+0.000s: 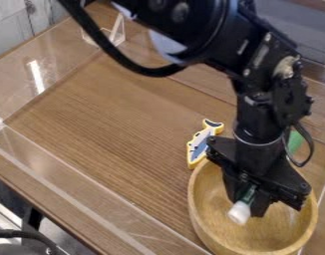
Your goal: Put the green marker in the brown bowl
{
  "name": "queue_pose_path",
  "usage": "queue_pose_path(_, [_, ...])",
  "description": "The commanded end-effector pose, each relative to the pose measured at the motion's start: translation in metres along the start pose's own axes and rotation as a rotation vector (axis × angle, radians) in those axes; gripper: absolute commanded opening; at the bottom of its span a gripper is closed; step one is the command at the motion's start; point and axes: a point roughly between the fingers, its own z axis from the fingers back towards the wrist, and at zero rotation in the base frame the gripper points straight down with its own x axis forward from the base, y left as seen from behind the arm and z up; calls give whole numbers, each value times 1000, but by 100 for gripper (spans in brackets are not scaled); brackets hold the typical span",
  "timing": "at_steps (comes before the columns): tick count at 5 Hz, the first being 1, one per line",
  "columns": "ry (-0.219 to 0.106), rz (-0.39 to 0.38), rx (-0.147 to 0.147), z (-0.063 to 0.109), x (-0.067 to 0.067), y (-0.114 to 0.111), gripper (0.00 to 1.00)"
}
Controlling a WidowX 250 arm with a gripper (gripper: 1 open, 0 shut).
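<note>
Green marker [240,207] mostly hidden inside gripper [245,204].

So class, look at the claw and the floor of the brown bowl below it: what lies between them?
In the one camera view, only the green marker's white end sticks down from the shut claw toward the brown bowl; nothing else lies between.
</note>
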Motion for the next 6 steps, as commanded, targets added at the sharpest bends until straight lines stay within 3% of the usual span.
queue_pose_path(1, [-43,14,-17,6,11,0,0])
queue_pose_path(6, [-38,19,-41,-3,9,1,0])
